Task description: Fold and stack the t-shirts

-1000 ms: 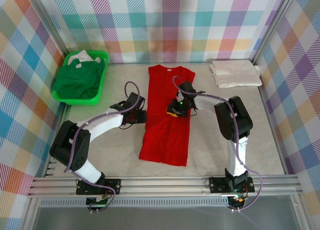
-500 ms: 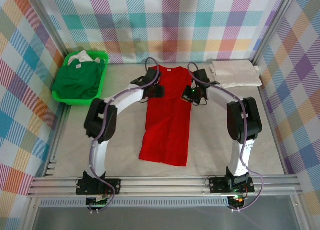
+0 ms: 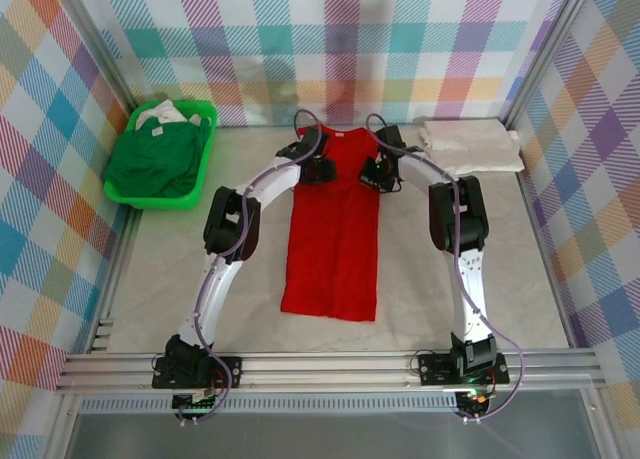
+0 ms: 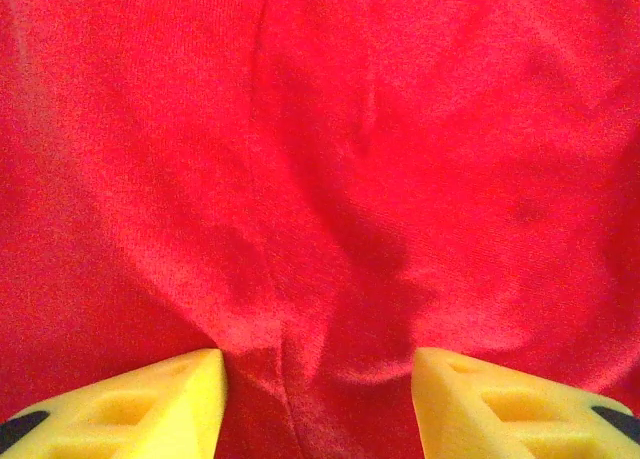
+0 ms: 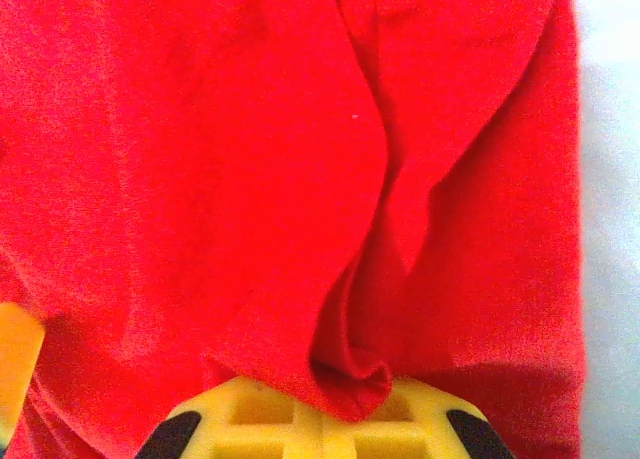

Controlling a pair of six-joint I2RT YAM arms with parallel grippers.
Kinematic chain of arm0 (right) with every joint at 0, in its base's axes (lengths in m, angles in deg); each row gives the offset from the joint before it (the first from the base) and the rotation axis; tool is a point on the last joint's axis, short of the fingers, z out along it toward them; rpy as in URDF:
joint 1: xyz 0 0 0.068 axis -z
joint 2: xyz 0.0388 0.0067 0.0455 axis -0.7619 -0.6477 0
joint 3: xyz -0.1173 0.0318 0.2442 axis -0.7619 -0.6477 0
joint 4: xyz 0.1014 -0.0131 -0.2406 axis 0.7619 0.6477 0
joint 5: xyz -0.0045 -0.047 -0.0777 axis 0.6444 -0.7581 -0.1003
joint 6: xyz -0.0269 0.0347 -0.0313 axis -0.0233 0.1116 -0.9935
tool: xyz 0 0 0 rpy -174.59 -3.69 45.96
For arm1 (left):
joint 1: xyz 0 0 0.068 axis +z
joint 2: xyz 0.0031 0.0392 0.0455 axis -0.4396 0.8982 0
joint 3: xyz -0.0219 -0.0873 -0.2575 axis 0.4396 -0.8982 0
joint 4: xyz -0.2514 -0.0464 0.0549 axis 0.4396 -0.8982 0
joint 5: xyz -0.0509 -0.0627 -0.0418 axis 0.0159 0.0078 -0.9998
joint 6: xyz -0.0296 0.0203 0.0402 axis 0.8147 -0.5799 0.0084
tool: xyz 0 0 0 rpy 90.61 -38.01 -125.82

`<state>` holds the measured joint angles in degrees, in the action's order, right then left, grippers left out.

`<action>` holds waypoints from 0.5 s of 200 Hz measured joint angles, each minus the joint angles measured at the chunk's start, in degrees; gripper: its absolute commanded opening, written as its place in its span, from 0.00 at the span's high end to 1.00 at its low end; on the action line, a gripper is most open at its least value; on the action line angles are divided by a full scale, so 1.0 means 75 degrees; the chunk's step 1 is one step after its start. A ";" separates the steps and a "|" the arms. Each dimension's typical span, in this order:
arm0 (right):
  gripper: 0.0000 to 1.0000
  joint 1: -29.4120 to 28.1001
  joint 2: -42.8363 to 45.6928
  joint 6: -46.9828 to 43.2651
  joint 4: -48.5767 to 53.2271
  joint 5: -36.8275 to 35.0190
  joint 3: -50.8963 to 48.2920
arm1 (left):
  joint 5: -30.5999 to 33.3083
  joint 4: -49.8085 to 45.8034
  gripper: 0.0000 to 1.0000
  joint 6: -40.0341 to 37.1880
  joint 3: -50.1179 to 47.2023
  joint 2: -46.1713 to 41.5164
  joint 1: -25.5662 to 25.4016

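the soft red t-shirt (image 3: 333,229) lies folded into a long, creased strip.

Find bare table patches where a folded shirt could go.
Free: tabletop right of the right arm, in front of the folded cream-white t-shirt; also in front of the bright green plastic basket. Crowded: around the red cloth t-shirt.

Red t-shirt (image 3: 333,229), cream-white t-shirt (image 3: 470,146), dark green t-shirt (image 3: 150,161), bright green basket (image 3: 160,200), yellow fingers (image 4: 130,407), pastel plaid walls (image 3: 330,49)
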<state>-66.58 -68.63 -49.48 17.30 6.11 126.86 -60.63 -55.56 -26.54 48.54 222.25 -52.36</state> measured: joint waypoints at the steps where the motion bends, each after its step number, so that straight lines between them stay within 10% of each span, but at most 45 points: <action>1: 0.98 0.0000 -0.0061 -0.0023 0.0017 0.0012 0.0105 | 0.0003 -0.0003 0.47 0.0035 0.0044 0.0032 0.0017; 64: 0.85 0.0000 -0.0901 -0.0338 0.0860 0.0181 0.1883 | 0.0015 -0.0280 0.42 0.0367 0.1550 0.0743 0.0227; 100: 0.70 -0.0035 0.0571 -0.0213 0.0816 0.0761 0.0251 | 0.0070 -0.0513 0.38 -0.0038 0.0906 -0.0210 0.0178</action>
<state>-66.85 -64.34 -51.08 23.42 11.81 128.74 -60.11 -59.40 -26.83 55.34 220.68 -51.03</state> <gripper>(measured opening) 0.247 0.592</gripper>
